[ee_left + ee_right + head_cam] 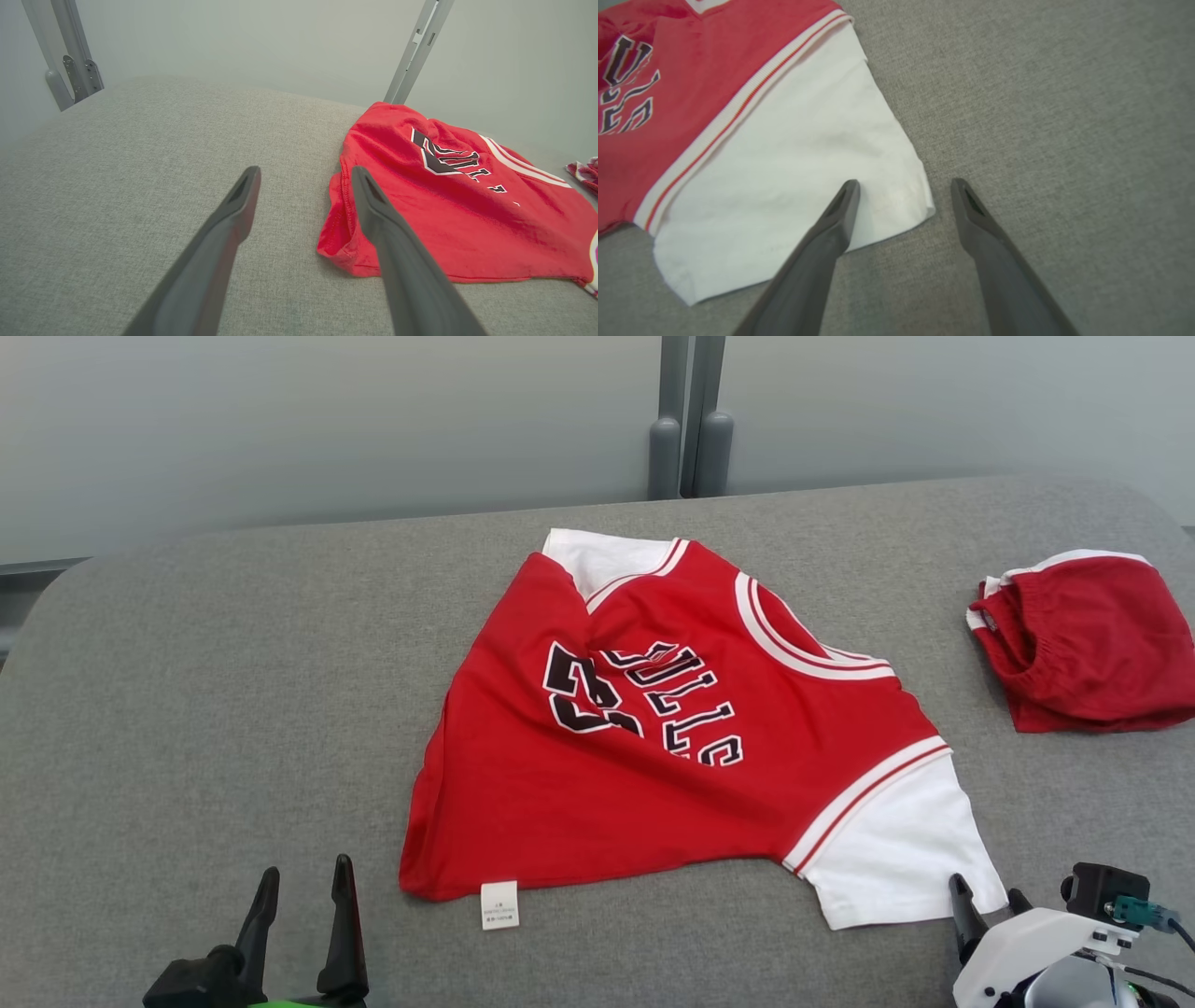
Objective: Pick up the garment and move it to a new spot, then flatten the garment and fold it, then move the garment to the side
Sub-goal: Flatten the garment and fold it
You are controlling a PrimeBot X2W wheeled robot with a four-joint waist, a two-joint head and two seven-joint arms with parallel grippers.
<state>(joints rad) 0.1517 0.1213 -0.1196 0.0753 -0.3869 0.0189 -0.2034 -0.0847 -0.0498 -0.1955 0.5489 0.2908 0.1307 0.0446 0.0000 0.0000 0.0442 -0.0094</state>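
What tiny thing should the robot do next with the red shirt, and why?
Probably lower the right tool and pinch the corner of the white sleeve. That tool is open and straddles the sleeve's corner, and the shirt lies rumpled with nothing holding it, so it seems to need a grip before it can be lifted.

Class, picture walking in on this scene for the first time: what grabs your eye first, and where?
A red jersey with white sleeves and black lettering lies rumpled in the middle of the grey table. A second red garment sits bunched at the right edge. The left gripper and right gripper stand open at the near edge.
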